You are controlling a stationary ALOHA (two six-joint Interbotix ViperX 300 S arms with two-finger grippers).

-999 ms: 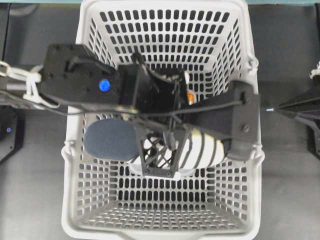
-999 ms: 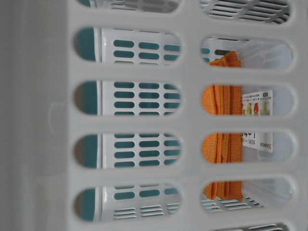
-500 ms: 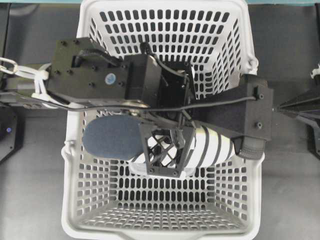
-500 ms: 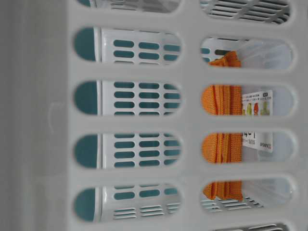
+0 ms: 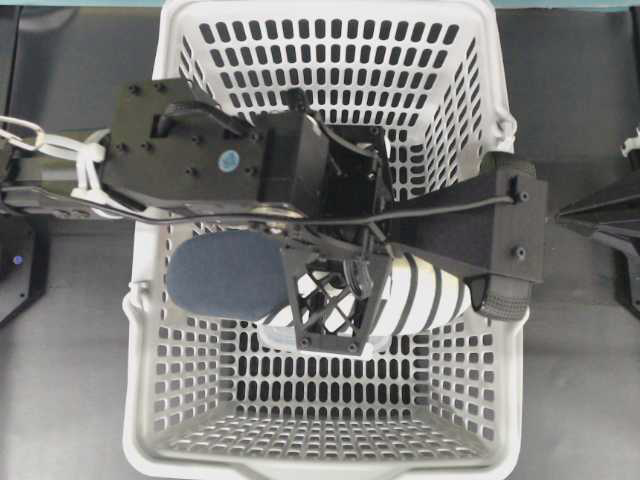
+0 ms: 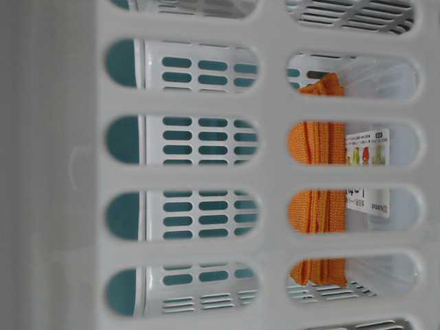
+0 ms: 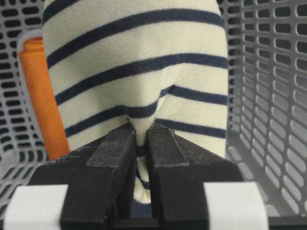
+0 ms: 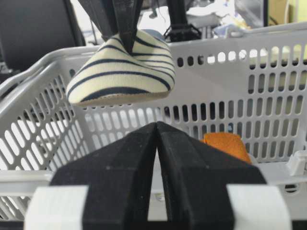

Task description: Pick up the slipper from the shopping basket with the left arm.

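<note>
My left gripper [image 7: 140,128] is shut on a pinched fold of the slipper's [image 7: 139,62] cream, navy-striped upper. In the overhead view the left arm reaches over the light-grey shopping basket [image 5: 180,400]. Its lattice-patterned gripper [image 5: 340,295] grips the slipper [image 5: 425,295] across the middle, with the slipper's dark navy end [image 5: 225,275] pointing left. From the right wrist view the slipper [image 8: 120,72] hangs at about the height of the basket's [image 8: 230,96] rim. My right gripper [image 8: 157,125] is shut and empty outside the basket, at the right edge of the overhead view [image 5: 560,212].
A folded orange cloth [image 7: 43,96] lies in the basket under the arm, also seen through the wall slots [image 6: 316,144] beside a labelled packet [image 6: 368,172]. A black bar [image 5: 500,235] with bolts lies over the basket's right rim, against the slipper's toe.
The left gripper has risen a little with the slipper in it. The black bar at the right rim has come up with it. The right gripper has not moved.
</note>
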